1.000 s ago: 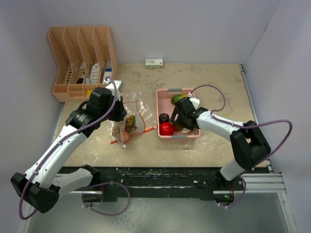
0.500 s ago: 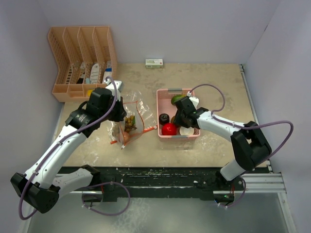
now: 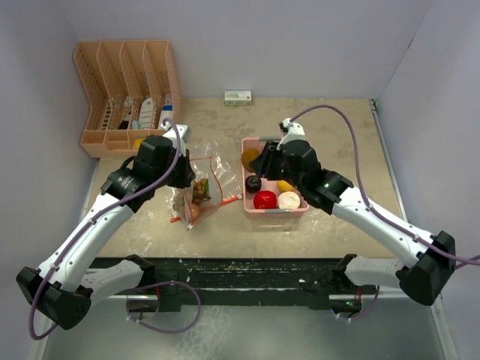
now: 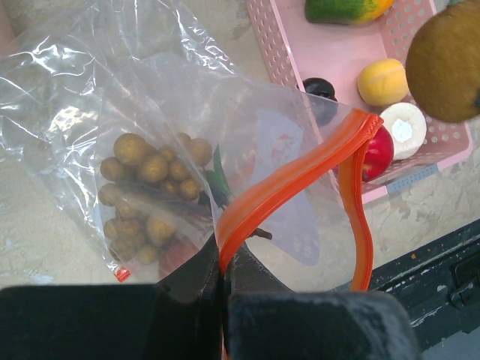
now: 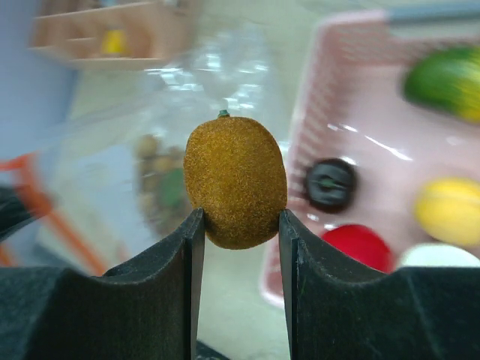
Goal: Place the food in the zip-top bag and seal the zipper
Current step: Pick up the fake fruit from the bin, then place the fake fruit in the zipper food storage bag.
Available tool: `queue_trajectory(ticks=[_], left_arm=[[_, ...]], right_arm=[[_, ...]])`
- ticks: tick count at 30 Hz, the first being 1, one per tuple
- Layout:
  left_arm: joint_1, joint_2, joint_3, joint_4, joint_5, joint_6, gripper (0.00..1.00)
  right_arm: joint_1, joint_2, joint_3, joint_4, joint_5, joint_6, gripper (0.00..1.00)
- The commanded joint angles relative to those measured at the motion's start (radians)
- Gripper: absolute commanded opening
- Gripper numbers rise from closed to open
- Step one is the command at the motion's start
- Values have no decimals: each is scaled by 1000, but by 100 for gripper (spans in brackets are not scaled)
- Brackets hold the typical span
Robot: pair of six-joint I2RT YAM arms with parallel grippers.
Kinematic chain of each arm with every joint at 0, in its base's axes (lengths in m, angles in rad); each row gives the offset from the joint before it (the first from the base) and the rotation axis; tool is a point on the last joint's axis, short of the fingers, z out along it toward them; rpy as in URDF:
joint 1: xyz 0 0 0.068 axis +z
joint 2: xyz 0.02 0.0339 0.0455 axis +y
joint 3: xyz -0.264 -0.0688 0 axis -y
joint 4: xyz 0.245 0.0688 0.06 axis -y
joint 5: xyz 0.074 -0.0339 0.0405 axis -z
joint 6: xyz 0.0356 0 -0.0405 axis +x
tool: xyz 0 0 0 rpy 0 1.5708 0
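My left gripper (image 4: pixel 222 271) is shut on the orange zipper strip (image 4: pixel 292 187) of the clear zip-top bag (image 3: pixel 201 176), holding its mouth up. The bag holds a cluster of small tan balls (image 4: pixel 150 195). My right gripper (image 5: pixel 240 225) is shut on a brown ball (image 5: pixel 236 191), held in the air over the left rim of the pink basket (image 3: pixel 298 211); the ball also shows from above (image 3: pixel 251 158). In the basket lie a dark ball (image 3: pixel 253 183), a red apple (image 3: pixel 264 199), a yellow lemon (image 3: pixel 285 186), a pale round piece (image 3: pixel 289 200) and a green-orange mango (image 5: pixel 444 81).
A peach slotted organiser (image 3: pixel 127 90) stands at the back left. A small white box (image 3: pixel 238 97) lies by the back wall. Walls close in on the left, back and right. The table's dark front rail (image 3: pixel 247 274) runs along the near edge.
My right gripper has risen out of the basket with the brown ball and moved back and left toward the bag. The left arm and the bag have stayed put.
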Motion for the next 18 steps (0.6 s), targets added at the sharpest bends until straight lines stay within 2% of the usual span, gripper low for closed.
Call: queue_trajectory(ticks=[1, 8, 13, 15, 18], left_arm=[[2, -13, 5, 37, -10, 5, 0], [3, -5, 9, 42, -6, 2, 0], [3, -1, 10, 41, -9, 6, 0], [3, 0, 11, 41, -8, 7, 0], [3, -1, 11, 42, -7, 5, 0]], right_arm=[[142, -26, 95, 149, -102, -105, 34], [284, 28, 147, 229, -146, -165, 34], [322, 75, 156, 233, -143, -173, 34], [328, 106, 172, 212, -139, -181, 38], [332, 147, 192, 184, -108, -177, 53]])
